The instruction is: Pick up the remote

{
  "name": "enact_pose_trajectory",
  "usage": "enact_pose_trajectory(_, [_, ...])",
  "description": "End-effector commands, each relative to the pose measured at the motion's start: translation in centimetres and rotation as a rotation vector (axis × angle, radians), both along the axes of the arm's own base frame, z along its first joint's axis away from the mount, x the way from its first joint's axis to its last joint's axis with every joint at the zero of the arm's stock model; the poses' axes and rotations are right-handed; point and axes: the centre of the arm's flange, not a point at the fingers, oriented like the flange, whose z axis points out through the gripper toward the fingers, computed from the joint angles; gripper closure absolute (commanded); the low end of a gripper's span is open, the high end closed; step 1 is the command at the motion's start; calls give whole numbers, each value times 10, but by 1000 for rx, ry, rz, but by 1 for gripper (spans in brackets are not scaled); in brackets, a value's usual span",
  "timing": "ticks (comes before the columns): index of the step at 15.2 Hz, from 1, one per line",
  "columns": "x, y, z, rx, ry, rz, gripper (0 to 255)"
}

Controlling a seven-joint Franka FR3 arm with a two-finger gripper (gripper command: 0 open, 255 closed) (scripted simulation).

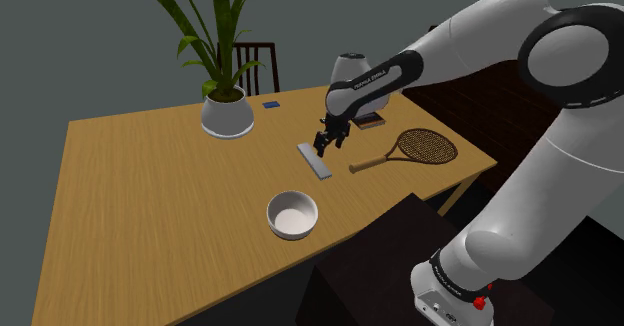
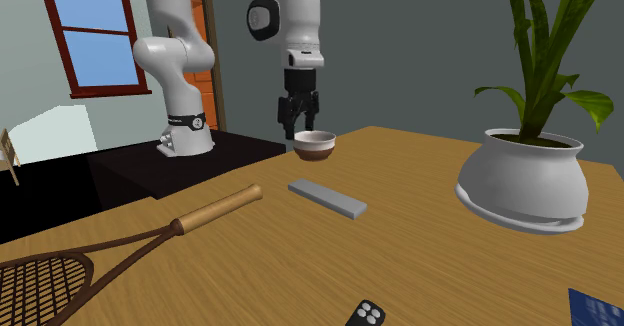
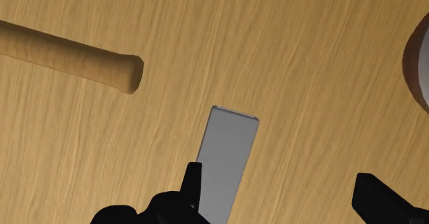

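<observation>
Black two-finger gripper (image 1: 328,139) hangs with fingers spread wide, holding nothing, above one end of the flat grey rectangular block (image 1: 314,160). In the wrist view the block lies between the fingers, closer to one. It rests on a smooth, grained wooden table (image 1: 150,204), with a brown wooden racket (image 1: 400,152) and a round white bowl (image 1: 292,214) near it. Farther off, a bulbous white pot of long green leaves (image 1: 226,114) stands before a plain grey wall (image 1: 80,44).
</observation>
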Motion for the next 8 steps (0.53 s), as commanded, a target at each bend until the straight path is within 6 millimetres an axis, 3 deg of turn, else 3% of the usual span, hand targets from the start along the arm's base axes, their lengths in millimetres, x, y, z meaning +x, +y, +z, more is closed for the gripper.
enact_pose_trajectory(1, [18, -6, -22, -9, -11, -7, 0])
enact_pose_trajectory(8, [79, -19, -84, -41, -43, -32, 0])
